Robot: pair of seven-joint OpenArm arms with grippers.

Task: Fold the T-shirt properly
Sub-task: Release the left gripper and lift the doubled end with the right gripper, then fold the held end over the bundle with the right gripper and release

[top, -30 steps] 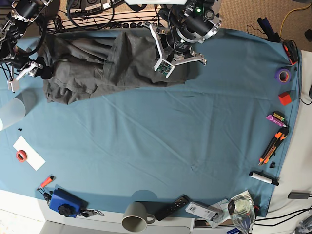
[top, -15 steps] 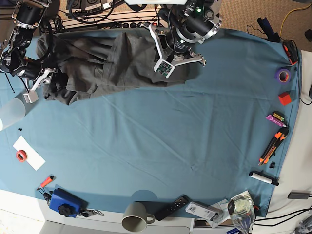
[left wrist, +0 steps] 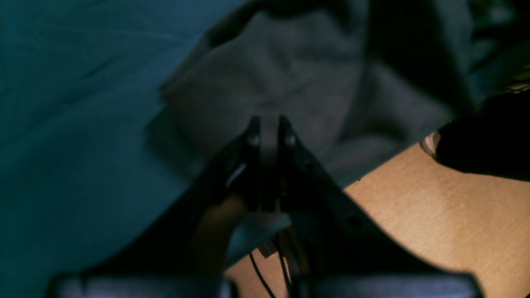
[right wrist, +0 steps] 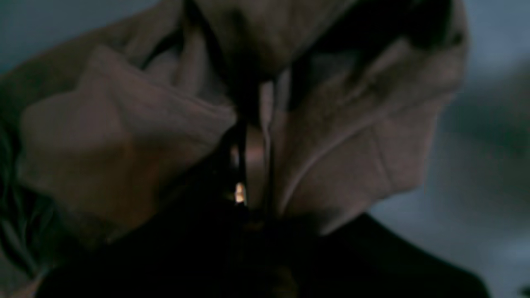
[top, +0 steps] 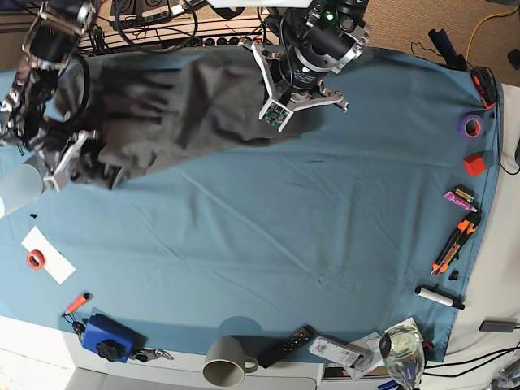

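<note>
The dark charcoal T-shirt (top: 179, 106) lies stretched across the far part of the blue-teal cloth, wrinkled and bunched at its left end. My left gripper (top: 301, 101) is at the shirt's right end. In the left wrist view its fingers (left wrist: 268, 124) are pressed together with nothing between them, above the grey fabric (left wrist: 290, 82). My right gripper (top: 73, 154) is at the shirt's left end. In the right wrist view its fingers (right wrist: 254, 136) are shut, with folds of the shirt (right wrist: 103, 136) gathered around them.
The table cloth (top: 284, 227) is bare in the middle. A translucent cup (top: 18, 188) and a red tape ring (top: 36, 260) sit at the left. A mug (top: 227, 361) and remote (top: 286, 345) are at the front. Purple tape (top: 471, 123), a red cube (top: 474, 163) and a marker (top: 439, 296) line the right.
My right gripper has closed on the shirt's left end and moved toward the front. The shirt's folded-over flap has flattened and the cloth is drawn out. The left arm has barely moved.
</note>
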